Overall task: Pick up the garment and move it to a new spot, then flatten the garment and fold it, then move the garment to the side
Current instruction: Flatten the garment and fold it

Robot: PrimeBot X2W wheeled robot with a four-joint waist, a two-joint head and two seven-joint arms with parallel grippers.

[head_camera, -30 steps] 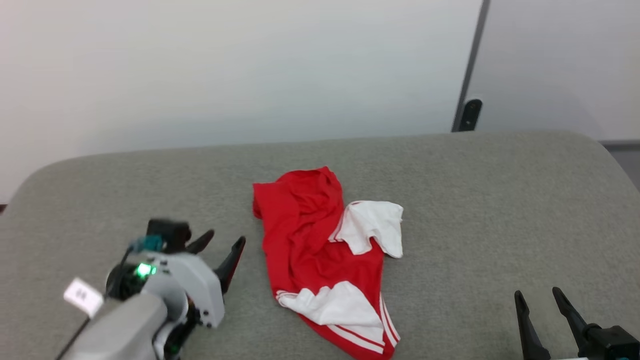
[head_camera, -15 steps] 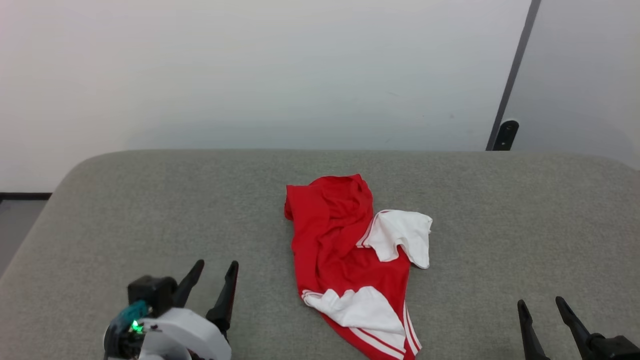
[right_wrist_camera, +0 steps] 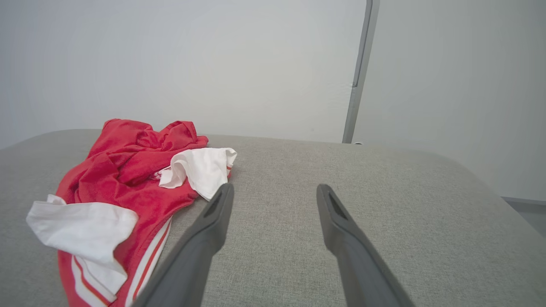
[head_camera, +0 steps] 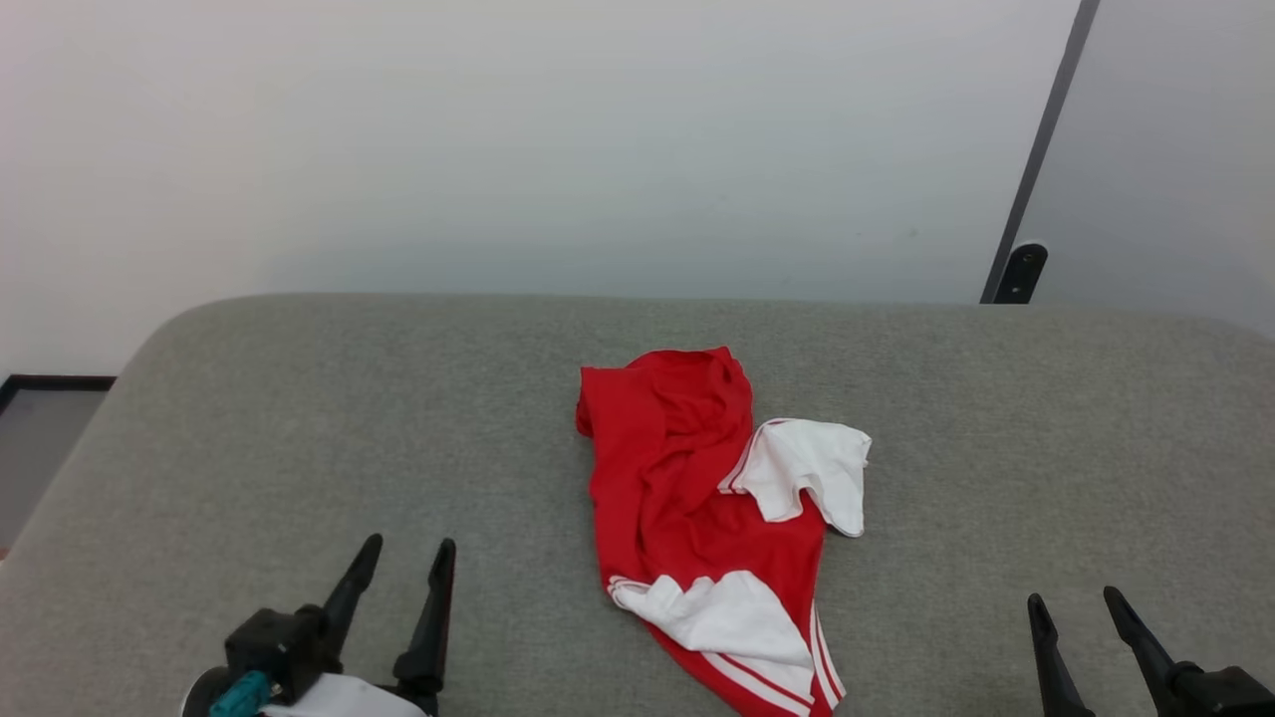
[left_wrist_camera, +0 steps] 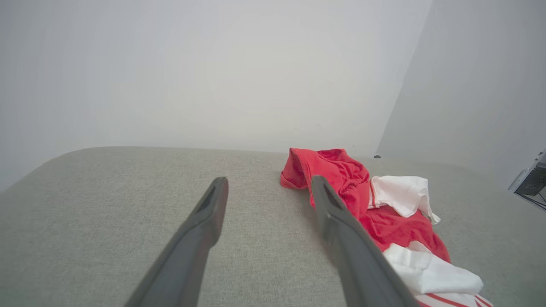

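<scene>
At the lower left of the head view, the left gripper (head_camera: 408, 547) with its two long dark fingers stands spread wide and empty, its tips above the grey, felt-like padded surface with rounded corners (head_camera: 249, 418); they do not touch that surface. In the left wrist view the same left gripper (left_wrist_camera: 268, 182) has bare grey fabric between its fingers, and the crumpled cloth lies just beyond its right finger. In the middle of the surface lies the garment (head_camera: 687, 478), a bright red thin-fabric shirt bunched into a long heap. One white sleeve is folded out on its right side, and another white sleeve lies at its near end beside red-and-white striped trim. No finger touches it. At the lower right, well apart from the shirt, the right gripper (head_camera: 1074, 597) is likewise parted wide and holds nothing. In the right wrist view, the right gripper (right_wrist_camera: 275, 189) frames bare grey fabric, with the garment (right_wrist_camera: 128, 170) off to its left.
</scene>
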